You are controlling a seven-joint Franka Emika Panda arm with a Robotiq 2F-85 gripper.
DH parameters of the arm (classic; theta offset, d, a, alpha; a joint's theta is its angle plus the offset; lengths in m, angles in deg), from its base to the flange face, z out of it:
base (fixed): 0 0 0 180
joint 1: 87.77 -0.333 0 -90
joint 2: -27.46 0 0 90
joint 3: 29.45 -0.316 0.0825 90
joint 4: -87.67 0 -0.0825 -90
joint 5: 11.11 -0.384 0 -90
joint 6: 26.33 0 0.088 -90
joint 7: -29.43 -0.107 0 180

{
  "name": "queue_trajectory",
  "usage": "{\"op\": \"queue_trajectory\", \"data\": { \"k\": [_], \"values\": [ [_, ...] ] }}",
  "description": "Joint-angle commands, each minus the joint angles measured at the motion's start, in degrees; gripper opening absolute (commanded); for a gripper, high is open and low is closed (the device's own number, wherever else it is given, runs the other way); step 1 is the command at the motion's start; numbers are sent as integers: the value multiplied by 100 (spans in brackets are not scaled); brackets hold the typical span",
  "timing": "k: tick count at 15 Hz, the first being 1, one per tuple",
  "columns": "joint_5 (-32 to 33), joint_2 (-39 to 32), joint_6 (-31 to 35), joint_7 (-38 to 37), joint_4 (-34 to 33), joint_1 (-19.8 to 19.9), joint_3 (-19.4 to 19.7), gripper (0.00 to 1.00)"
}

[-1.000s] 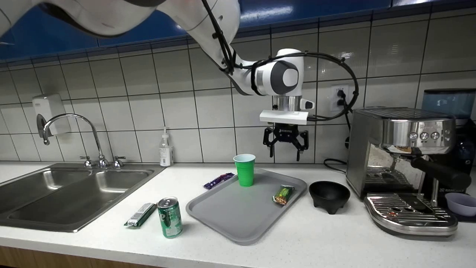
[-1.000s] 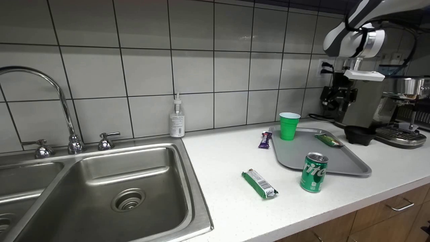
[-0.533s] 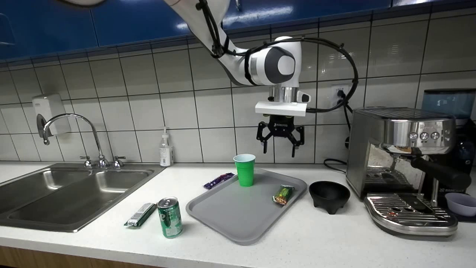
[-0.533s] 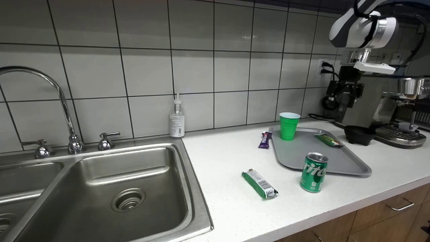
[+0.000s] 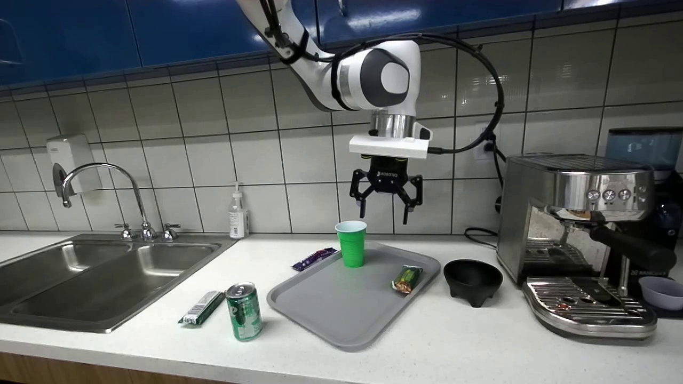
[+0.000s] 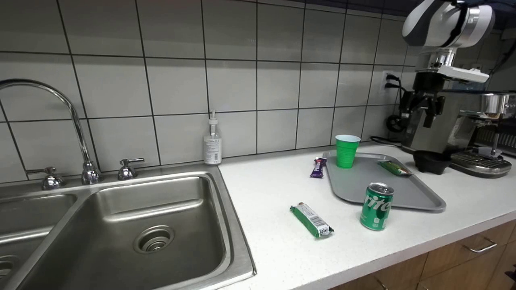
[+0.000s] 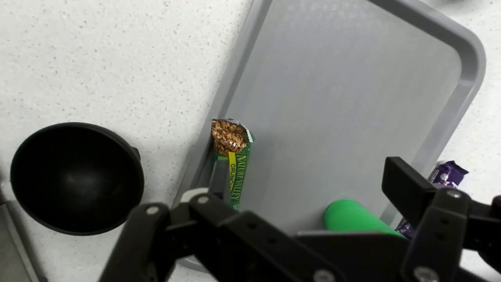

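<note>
My gripper [image 5: 384, 218] is open and empty, pointing down above the back of a grey tray [image 5: 341, 306]. It also shows in an exterior view [image 6: 420, 121] and in the wrist view [image 7: 305, 176]. A green cup [image 5: 352, 248] stands upright on the tray, below and beside the gripper; in the wrist view [image 7: 352, 217] it is partly hidden by the gripper. A green granola bar [image 5: 407, 279] lies near the tray's edge; one finger covers part of it in the wrist view [image 7: 238, 168]. A purple-wrapped bar [image 5: 314, 259] lies beside the tray.
A black bowl [image 5: 473, 280] stands between the tray and a coffee machine [image 5: 576, 213]. A green can [image 5: 244, 312] and a green-and-white bar [image 5: 203, 308] lie toward the sink [image 5: 117, 277]. A soap bottle [image 5: 238, 216] stands by the tiled wall. Blue cabinets [image 5: 213, 32] hang above.
The arm and open gripper have moved away from the coffee machine toward the cup's side in an exterior view, and slightly up. The objects on the counter have not moved.
</note>
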Motion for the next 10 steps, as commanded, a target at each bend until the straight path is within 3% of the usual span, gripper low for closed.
{"op": "queue_trajectory", "data": {
  "k": [1,10],
  "values": [
    [-41,13,-22,32,8,-79,92,100],
    [19,225,-9,244,322,-179,36,100]
  ]
}}
